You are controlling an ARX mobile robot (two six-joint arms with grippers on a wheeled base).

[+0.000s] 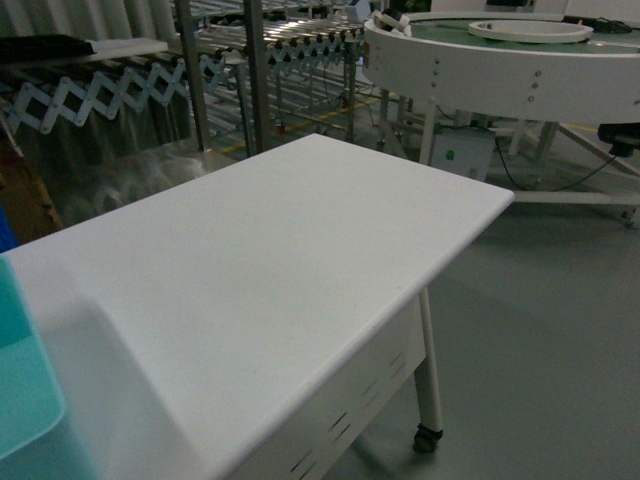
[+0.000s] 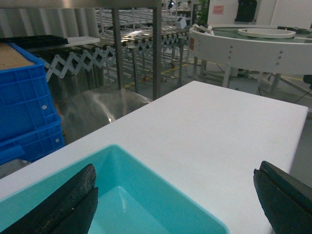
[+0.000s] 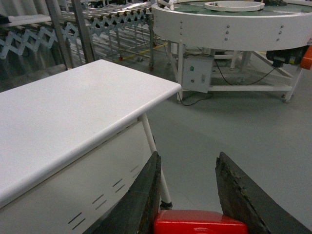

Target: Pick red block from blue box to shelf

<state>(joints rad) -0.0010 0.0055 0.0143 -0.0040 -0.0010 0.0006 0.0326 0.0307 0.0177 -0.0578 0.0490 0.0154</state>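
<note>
The red block (image 3: 200, 223) sits glossy between the dark fingers of my right gripper (image 3: 187, 156), which is shut on it. In the right wrist view it hangs over the grey floor, just off the white table's end. My left gripper (image 2: 175, 175) is open and empty above the blue box (image 2: 146, 170), a turquoise tub whose visible part holds nothing. A corner of the same box (image 1: 25, 390) shows at the head view's bottom left. The shelf (image 1: 255, 80), with steel upright posts, stands beyond the table's far edge. Neither gripper shows in the head view.
The white table (image 1: 270, 260) runs diagonally, with a castered leg (image 1: 428, 400) at its right end. Stacked dark blue crates (image 2: 24, 97) stand at the left. An extendable roller conveyor (image 1: 120, 80) runs behind the shelf. A round white conveyor table (image 1: 500, 60) is at the back right.
</note>
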